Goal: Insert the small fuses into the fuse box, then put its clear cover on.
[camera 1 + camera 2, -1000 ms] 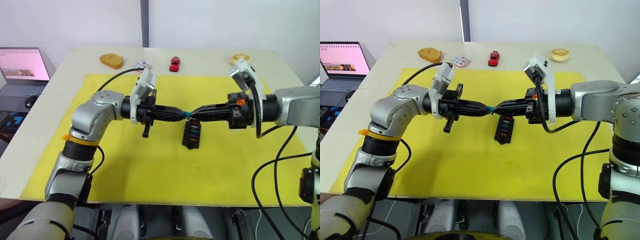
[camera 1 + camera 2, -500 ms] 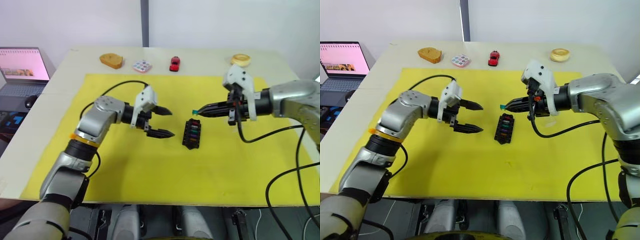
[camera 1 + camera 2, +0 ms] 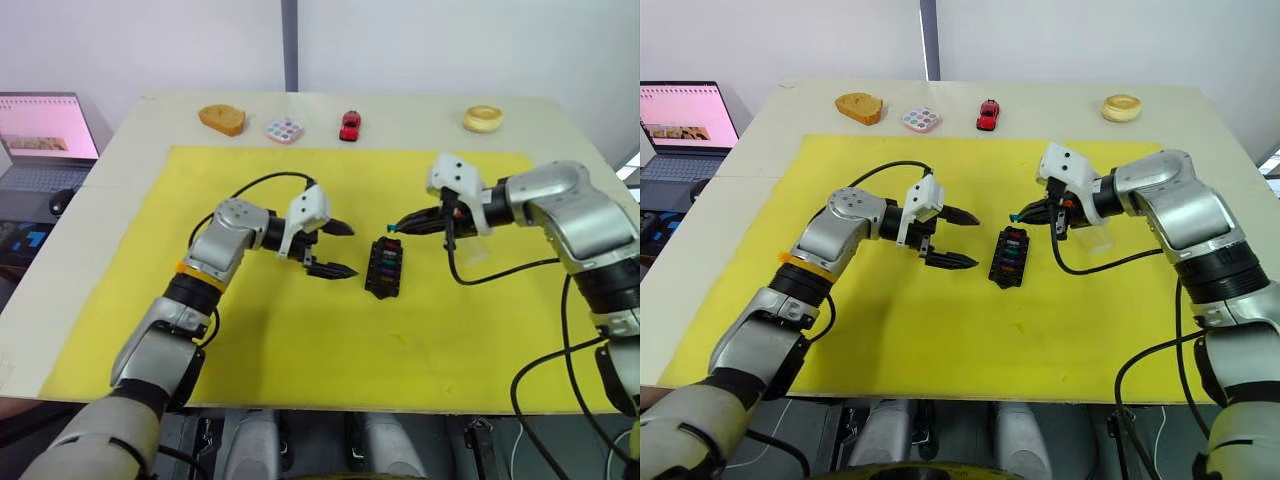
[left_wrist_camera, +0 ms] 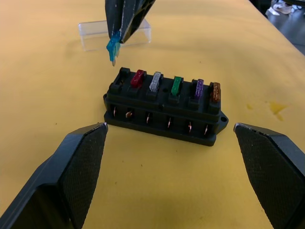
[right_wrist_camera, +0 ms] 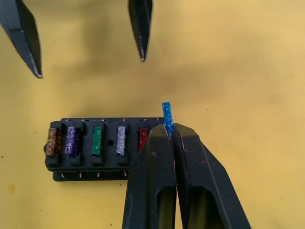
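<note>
The black fuse box (image 3: 384, 267) lies on the yellow mat (image 3: 300, 340). Five small fuses stand in its slots: red (image 4: 138, 78), grey (image 4: 155, 81), green (image 4: 177, 85), purple (image 4: 198, 88) and amber (image 4: 215, 91). The end slot beside the red one is empty. My right gripper (image 3: 394, 227) is shut on a teal fuse (image 5: 167, 117) and holds it just above that end of the box. My left gripper (image 3: 348, 250) stands open just left of the box with nothing in it. The clear cover (image 4: 114, 33) lies on the mat behind the right gripper.
Along the table's far edge sit a wooden piece (image 3: 222, 121), a small round palette (image 3: 285, 131), a red toy car (image 3: 349, 126) and a tan ring (image 3: 483, 119). A laptop (image 3: 45, 140) stands off the table's left side.
A second ago both grippers met at the teal fuse above the box. The left gripper has since opened, let go and drawn back left. The right gripper keeps the fuse and has sunk toward the box.
</note>
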You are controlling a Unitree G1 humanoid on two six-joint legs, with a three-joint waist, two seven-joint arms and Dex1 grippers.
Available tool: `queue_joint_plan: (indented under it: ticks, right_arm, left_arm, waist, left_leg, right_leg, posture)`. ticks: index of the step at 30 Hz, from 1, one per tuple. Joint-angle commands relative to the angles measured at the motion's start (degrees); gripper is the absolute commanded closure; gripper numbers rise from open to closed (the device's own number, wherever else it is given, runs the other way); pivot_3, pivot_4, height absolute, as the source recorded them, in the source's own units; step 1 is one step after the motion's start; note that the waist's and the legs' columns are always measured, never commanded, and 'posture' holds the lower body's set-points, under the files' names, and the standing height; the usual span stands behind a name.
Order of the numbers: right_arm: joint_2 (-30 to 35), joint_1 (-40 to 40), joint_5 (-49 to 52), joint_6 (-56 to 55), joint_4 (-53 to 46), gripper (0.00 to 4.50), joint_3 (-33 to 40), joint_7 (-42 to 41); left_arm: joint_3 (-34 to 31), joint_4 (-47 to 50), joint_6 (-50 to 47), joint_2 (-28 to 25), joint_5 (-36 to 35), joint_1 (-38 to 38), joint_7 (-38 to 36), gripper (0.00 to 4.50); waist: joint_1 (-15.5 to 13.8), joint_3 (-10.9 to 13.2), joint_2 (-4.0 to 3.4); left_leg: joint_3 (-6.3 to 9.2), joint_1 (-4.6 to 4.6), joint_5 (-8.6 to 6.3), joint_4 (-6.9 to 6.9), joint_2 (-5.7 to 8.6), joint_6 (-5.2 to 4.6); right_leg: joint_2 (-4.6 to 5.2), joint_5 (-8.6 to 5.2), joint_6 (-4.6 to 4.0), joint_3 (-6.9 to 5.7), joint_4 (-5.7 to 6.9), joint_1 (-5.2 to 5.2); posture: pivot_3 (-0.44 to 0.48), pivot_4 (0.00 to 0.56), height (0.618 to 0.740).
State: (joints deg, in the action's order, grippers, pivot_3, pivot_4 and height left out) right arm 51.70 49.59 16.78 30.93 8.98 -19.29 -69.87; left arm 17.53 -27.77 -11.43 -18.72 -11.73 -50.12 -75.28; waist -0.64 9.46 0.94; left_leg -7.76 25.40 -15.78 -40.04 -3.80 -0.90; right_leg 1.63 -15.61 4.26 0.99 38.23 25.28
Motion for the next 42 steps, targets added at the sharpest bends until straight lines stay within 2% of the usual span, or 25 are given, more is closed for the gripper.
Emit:
queue_joint_plan:
  ticks: [1, 17, 42]
  right_arm:
    - [-0.77, 0.23, -1.27, -1.94, 0.64, 4.5, 2.84, -0.75]
    - [-2.68, -2.85, -3.79, -3.98, 1.62, 4.5, 5.13, -1.83]
    - [-5.77, -1.63, -7.06, -5.18, 6.47, 4.5, 6.16, -1.93]
  left_arm:
    - [-0.13, 0.07, 1.91, 0.69, 0.78, -1.44, -0.75, 0.03]
    - [-0.67, 0.03, 2.62, 1.53, 1.56, -1.02, -0.54, 0.03]
    - [-0.94, 0.67, 2.44, 0.97, 1.55, -0.59, 0.45, 0.03]
  waist:
    - [0.04, 0.0, 0.0]
    - [0.01, 0.0, 0.0]
    - [0.03, 0.0, 0.0]
  left_leg:
    - [0.0, 0.0, 0.0, 0.0, 0.0, 0.0]
    - [0.01, -0.01, 0.02, -0.01, 0.0, 0.03]
    - [0.01, -0.02, 0.19, -0.02, 0.0, 0.32]
  right_leg:
    - [0.0, 0.0, 0.0, 0.0, 0.0, 0.0]
    - [0.0, 0.01, 0.02, 0.0, 0.04, -0.01]
    - [-0.01, 0.02, 0.04, 0.0, 0.08, -0.02]
  posture:
    - [0.0, 0.15, 0.74]
    - [0.0, 0.15, 0.74]
    - [0.0, 0.15, 0.74]
